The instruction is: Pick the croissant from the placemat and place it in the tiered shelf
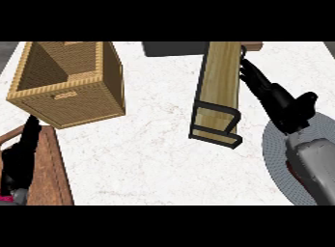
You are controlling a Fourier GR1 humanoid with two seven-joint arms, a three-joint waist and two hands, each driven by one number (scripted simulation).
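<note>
The tiered shelf (220, 77), light wooden boards in a black frame, lies right of centre and runs from the far edge toward me. My right hand (287, 108) stretches along the shelf's right side. Its fingers (254, 76) are straight and touch or nearly touch the upper board's edge, and the thumb sticks out to the right. Nothing shows in this hand. The round grey placemat (273, 144) lies at the right under my right forearm, which covers much of it. I see no croissant anywhere. My left hand (20, 154) rests open at the lower left, fingers up.
A tall wicker basket (70, 82) stands at the far left. A brown wooden cutting board (52, 169) lies at the lower left under my left hand. A dark grey object (171, 48) sits at the far edge behind the shelf. White marble counter (148, 149) shows between basket and shelf.
</note>
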